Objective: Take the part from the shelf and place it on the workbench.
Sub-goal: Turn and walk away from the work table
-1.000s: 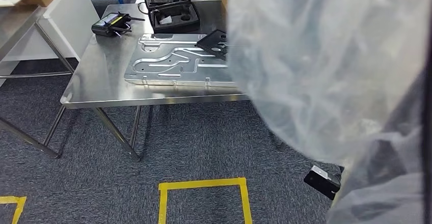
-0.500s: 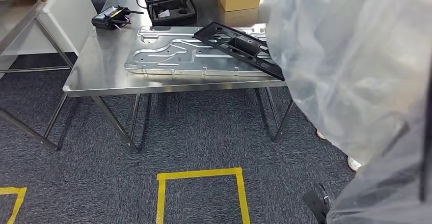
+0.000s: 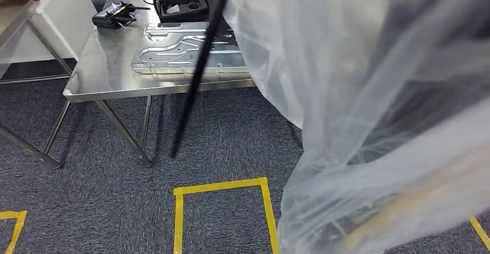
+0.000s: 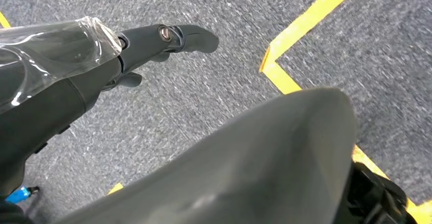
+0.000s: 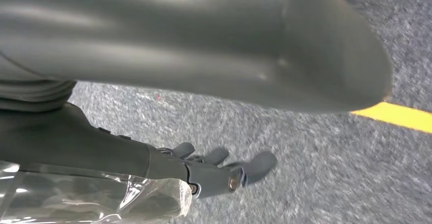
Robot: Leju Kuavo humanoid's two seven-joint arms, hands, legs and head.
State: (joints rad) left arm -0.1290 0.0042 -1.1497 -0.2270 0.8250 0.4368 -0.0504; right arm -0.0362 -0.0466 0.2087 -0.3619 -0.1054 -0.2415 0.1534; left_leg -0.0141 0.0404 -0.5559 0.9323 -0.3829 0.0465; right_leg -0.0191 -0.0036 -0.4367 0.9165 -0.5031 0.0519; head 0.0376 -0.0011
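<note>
Head view shows a long black part [image 3: 199, 69] standing tilted in front of the steel workbench [image 3: 104, 69], its lower end over the grey carpet [image 3: 86, 190], beside crumpled clear plastic [image 3: 370, 109]. What holds the part cannot be told. Left hand [image 4: 153, 43] hangs over the carpet with fingers stretched, holding nothing. Right hand [image 5: 219, 170] also hangs with fingers spread, holding nothing.

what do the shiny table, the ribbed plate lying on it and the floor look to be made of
The shiny grey workbench looks like stainless steel: brushed top with soft reflections, on thin metal legs. The silver ribbed plate on it seems to be pressed sheet metal, perhaps aluminium, with raised channels catching light. The dark grey floor looks like short-pile carpet, speckled and matt, marked with glossy yellow tape.
</note>
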